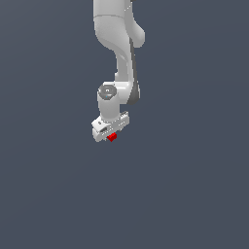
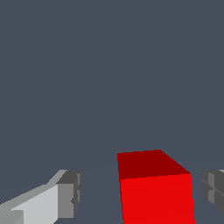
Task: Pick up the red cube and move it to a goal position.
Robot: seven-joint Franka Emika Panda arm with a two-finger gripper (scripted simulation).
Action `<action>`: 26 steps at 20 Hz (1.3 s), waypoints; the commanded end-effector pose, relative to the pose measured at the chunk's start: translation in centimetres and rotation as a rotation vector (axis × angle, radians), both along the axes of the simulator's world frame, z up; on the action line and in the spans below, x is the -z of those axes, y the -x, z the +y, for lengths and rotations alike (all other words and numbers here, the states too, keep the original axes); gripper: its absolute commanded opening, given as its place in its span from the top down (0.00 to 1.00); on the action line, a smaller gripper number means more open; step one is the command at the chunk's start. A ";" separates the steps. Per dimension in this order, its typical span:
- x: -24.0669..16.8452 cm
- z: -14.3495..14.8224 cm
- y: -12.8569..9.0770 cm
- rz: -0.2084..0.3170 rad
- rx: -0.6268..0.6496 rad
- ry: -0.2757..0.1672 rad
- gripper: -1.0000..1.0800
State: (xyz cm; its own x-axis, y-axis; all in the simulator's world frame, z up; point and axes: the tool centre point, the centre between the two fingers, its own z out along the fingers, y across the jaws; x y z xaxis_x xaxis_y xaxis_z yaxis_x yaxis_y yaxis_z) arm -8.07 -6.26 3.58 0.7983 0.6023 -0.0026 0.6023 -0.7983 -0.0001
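Flat-faced red cube (image 2: 156, 197) – between gripper (image 2: 142, 192) pads

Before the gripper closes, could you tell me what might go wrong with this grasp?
1. In the wrist view the red cube sits off-centre between the open fingers, nearer one pad, so closing may push or turn it.
2. In the exterior view the gripper hides most of the cube, so contact is hard to confirm.

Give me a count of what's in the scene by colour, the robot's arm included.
Red: 1, the red cube
White: 1, the robot arm with its gripper
Total: 2
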 end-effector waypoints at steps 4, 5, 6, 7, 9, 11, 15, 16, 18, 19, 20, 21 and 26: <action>1.2 -0.8 0.4 -0.002 -0.064 -0.002 0.04; 1.4 -0.9 0.4 -0.002 -0.071 -0.002 0.04; 1.5 -1.0 0.5 -0.002 -0.077 -0.002 0.04; 1.6 -1.0 0.5 -0.002 -0.081 -0.002 0.04; 1.7 -1.1 0.5 -0.002 -0.087 -0.002 0.04; 1.7 -1.1 0.5 -0.002 -0.088 -0.002 0.04; 1.6 -1.1 0.4 -0.002 -0.082 -0.002 0.04; 1.6 -1.1 0.4 -0.002 -0.082 -0.002 1.00; 1.6 -1.1 0.4 -0.002 -0.082 -0.002 1.00; 1.6 -1.1 0.4 -0.002 -0.082 -0.002 1.00; 1.6 -1.1 0.4 -0.002 -0.082 -0.002 1.00; 1.6 -1.1 0.4 -0.002 -0.082 -0.002 1.00; 1.6 -1.1 0.4 -0.002 -0.082 -0.002 1.00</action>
